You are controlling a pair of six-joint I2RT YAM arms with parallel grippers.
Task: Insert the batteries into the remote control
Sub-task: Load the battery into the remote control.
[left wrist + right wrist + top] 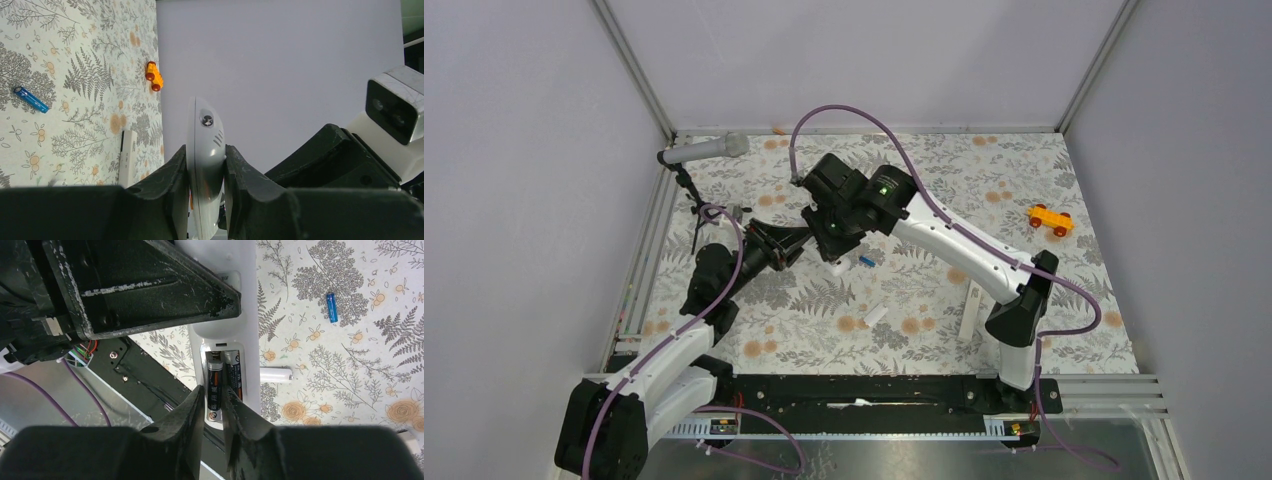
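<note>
White remote control [204, 125]: left end effector [206, 155]; battery [214, 374]: right end effector [214, 392].

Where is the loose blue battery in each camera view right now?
Top external: the blue battery lies on the floral cloth, near picture centre, just right of where the arms meet.
Left wrist: far left, above mid-height, on the cloth.
Right wrist: upper right, on the cloth.
Shared landmark: the remote control, clear in both wrist views and mostly hidden under the arms from above.
</note>
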